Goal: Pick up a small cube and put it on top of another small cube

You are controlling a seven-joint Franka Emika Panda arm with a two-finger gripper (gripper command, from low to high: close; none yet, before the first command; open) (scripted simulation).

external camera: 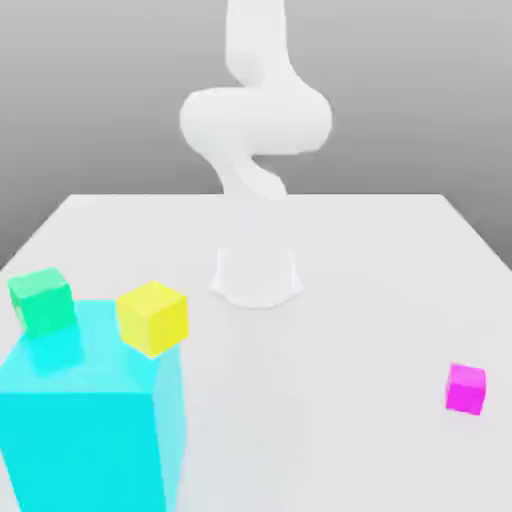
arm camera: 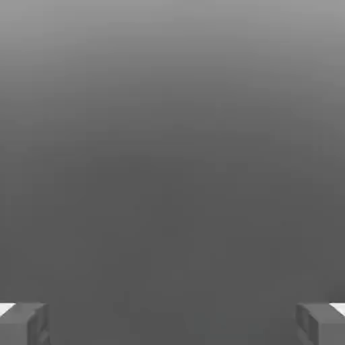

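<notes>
The white arm [external camera: 256, 130] rose from its base at the far middle of the pale table [external camera: 380, 290]. In the hand view the gripper [arm camera: 172, 323] stood spread wide, its two grey fingertips [arm camera: 23, 323] well apart with nothing between them. On the exterior view's left, near the front, sat a large cyan block [external camera: 90, 420]; a small green cube [external camera: 42, 300] and a small yellow cube [external camera: 152, 317] rested at its far top edge (whether touching it, I could not tell). A small magenta cube [external camera: 466, 388] lay well apart on the right
</notes>
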